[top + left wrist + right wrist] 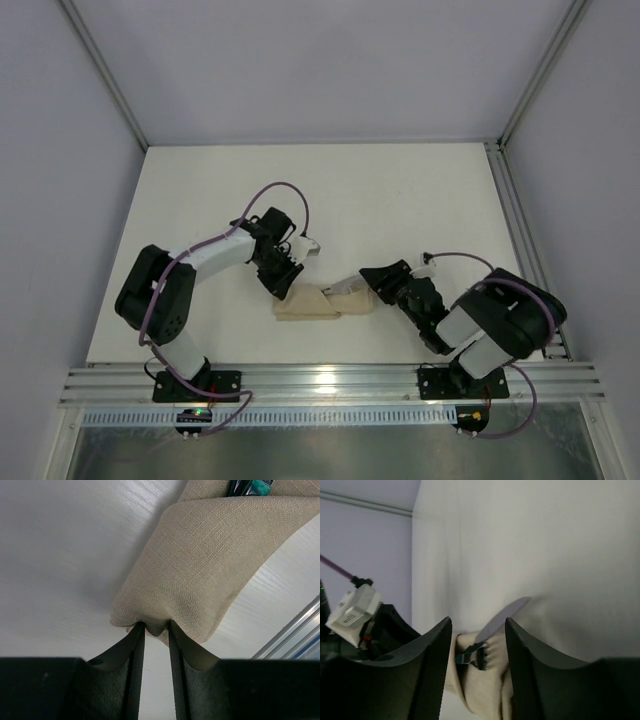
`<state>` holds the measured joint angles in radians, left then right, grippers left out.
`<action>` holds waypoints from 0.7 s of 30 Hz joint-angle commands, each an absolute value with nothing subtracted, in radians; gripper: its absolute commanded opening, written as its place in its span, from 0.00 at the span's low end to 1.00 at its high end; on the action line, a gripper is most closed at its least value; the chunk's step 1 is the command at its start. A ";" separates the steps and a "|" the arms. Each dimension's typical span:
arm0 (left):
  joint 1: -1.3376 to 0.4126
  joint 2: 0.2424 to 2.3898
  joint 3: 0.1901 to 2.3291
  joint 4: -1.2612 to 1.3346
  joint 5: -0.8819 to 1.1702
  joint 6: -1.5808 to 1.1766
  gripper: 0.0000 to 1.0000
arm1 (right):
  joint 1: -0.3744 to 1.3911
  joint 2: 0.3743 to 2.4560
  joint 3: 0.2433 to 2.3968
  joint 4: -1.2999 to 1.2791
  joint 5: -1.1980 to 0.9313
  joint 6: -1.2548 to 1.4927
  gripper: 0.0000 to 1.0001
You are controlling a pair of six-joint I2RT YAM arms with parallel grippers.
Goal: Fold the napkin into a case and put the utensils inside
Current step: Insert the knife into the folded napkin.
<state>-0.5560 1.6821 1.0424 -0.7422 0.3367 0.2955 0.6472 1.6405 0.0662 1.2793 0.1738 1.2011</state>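
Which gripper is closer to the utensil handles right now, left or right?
Right. The right gripper sits open right by the utensil handles at one end of the case; the left gripper pinches the case's opposite end.

Napkin and cutlery on the white table (400, 200): a plain beige-tan napkin (308, 304), coarse-woven, lies folded into a flat, layered packet near the middle of the table's front edge, its long side roughly parallel to that edge. One corner is bunched and pinched between the fingers of the left gripper (156, 627). A knife (506, 615) slants out of the packet's right end, its flat silver blade resting on the cloth and its dark teal handle sunk among the folds. In the left wrist view, a teal handle tip (260, 486) shows at the packet's far opening beside a second dark piece, too cropped to identify.
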 commanded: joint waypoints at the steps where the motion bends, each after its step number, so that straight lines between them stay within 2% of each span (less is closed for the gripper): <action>1: -0.558 1.637 1.051 -0.721 0.350 0.313 0.26 | 0.655 1.384 0.073 1.066 0.163 1.106 0.53; 2: -0.558 1.634 1.054 -0.724 0.353 0.317 0.26 | 0.657 1.303 0.131 0.911 0.163 1.027 0.54; 3: -0.558 1.629 1.054 -0.726 0.354 0.322 0.27 | 0.655 1.155 0.162 0.629 0.172 0.982 0.55; 7: -0.558 1.617 1.061 -0.735 0.356 0.344 0.27 | 0.629 0.867 0.253 0.238 0.267 0.806 0.56; 9: -0.558 1.606 1.075 -0.744 0.368 0.357 0.28 | 0.586 0.806 0.299 0.120 0.249 0.725 0.50; 10: -0.558 1.595 1.083 -0.753 0.371 0.365 0.29 | 0.519 0.795 0.316 0.097 0.215 0.700 0.42; 12: -0.558 1.582 1.112 -0.784 0.383 0.382 0.30 | 0.438 0.825 0.371 0.052 0.034 0.625 0.40; 14: -0.558 1.571 1.137 -0.814 0.388 0.393 0.32 | 0.339 0.952 0.453 0.013 -0.189 0.562 0.41; 16: -0.558 1.560 1.144 -0.822 0.394 0.397 0.34 | 0.310 1.126 0.529 -0.040 -0.299 0.447 0.41; 18: -0.560 1.554 1.141 -0.834 0.420 0.414 0.35 | 0.305 1.225 0.629 -0.060 -0.448 0.364 0.47; 21: -0.580 1.542 1.120 -0.857 0.433 0.449 0.38 | 0.304 1.373 0.741 -0.109 -0.500 0.224 0.52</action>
